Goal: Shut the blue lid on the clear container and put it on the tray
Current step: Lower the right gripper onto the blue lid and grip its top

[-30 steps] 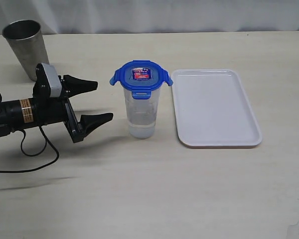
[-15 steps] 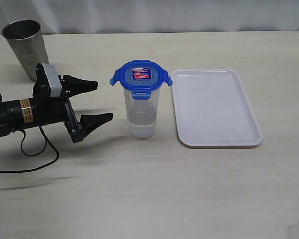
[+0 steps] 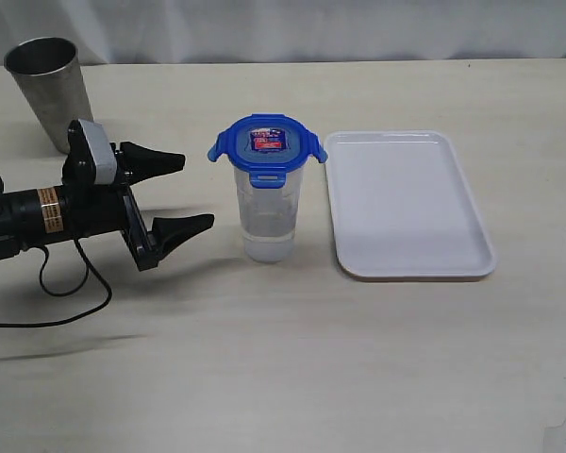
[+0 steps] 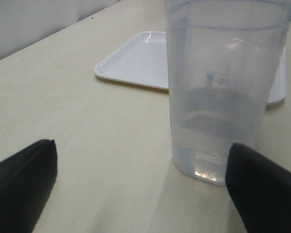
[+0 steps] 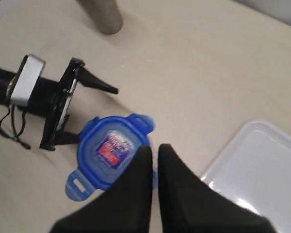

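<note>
Left fingers sit spread just short of the clear container, likely to brace it, while right fingers, pressed together, hang above the blue lid.

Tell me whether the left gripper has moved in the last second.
No. The left gripper holds the same gap from the clear container and the steel cup.

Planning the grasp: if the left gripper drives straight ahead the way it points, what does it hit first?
Probably the clear container; the left gripper is open and aimed at it, though the wrist view shows it off-centre, near one finger.
</note>
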Action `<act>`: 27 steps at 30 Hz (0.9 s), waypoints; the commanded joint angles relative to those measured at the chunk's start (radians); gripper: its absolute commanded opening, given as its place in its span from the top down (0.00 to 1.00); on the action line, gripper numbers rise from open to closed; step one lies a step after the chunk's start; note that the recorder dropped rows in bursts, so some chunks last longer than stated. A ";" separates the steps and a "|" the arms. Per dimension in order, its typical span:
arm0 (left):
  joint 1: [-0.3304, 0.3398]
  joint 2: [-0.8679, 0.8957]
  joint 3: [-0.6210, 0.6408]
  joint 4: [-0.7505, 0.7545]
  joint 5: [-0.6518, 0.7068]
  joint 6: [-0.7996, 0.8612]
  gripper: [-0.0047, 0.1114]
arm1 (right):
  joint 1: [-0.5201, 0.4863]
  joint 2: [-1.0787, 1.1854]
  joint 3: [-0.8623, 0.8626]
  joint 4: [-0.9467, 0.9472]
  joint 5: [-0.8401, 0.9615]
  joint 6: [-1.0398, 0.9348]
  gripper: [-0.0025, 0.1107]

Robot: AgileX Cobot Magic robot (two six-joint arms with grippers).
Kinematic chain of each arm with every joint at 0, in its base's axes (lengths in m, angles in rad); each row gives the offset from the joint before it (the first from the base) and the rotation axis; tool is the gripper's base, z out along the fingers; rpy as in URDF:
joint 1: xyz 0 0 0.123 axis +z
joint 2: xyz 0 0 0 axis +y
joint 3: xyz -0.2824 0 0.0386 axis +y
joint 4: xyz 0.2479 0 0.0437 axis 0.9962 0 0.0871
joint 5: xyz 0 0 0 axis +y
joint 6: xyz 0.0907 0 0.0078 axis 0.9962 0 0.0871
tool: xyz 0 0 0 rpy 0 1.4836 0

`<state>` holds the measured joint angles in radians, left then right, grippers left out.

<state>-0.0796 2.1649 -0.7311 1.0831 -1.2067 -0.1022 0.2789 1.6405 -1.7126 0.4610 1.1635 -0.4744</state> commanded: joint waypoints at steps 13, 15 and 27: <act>-0.002 0.004 -0.003 -0.001 -0.014 0.000 0.21 | 0.305 0.212 -0.007 -0.174 -0.065 0.071 0.93; -0.002 0.004 -0.003 -0.001 -0.014 0.000 0.21 | 0.305 0.230 -0.007 -0.174 -0.065 0.071 0.93; -0.002 0.004 -0.003 -0.001 -0.014 0.000 0.21 | 0.305 0.283 -0.007 -0.217 -0.081 0.079 0.93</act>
<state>-0.0796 2.1649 -0.7311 1.0831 -1.2067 -0.1022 0.5819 1.9170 -1.7148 0.2560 1.1018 -0.4001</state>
